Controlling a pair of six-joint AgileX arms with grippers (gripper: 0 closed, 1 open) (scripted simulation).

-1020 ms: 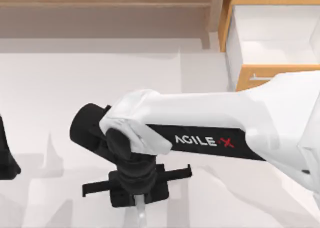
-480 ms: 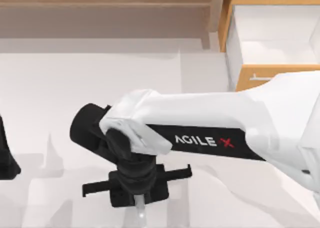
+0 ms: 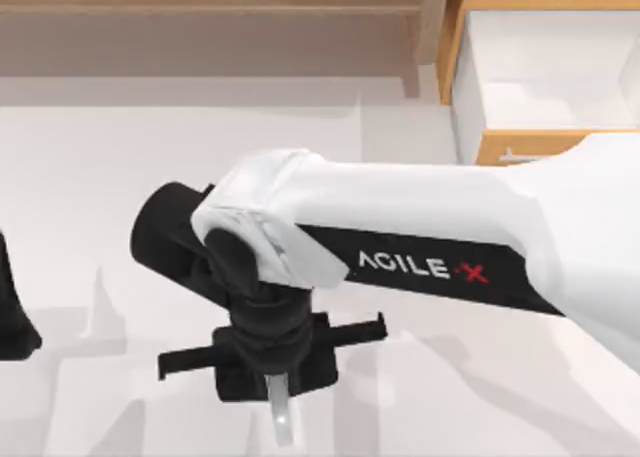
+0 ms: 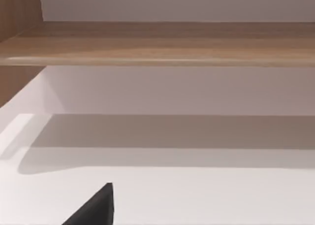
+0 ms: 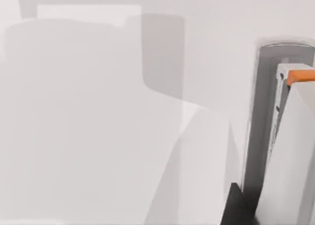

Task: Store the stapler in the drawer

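Since earlier, right tool w/ stapler clenched shifted slightly back; drawer open.

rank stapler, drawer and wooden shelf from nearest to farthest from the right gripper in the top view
1. stapler, between the right gripper fingers, bottom centre.
2. drawer, open, top right corner.
3. wooden shelf, along the top edge.

The drawer sits open at the desk's far right corner; the shelf runs along the back; the stapler is held in the right gripper near the front centre.
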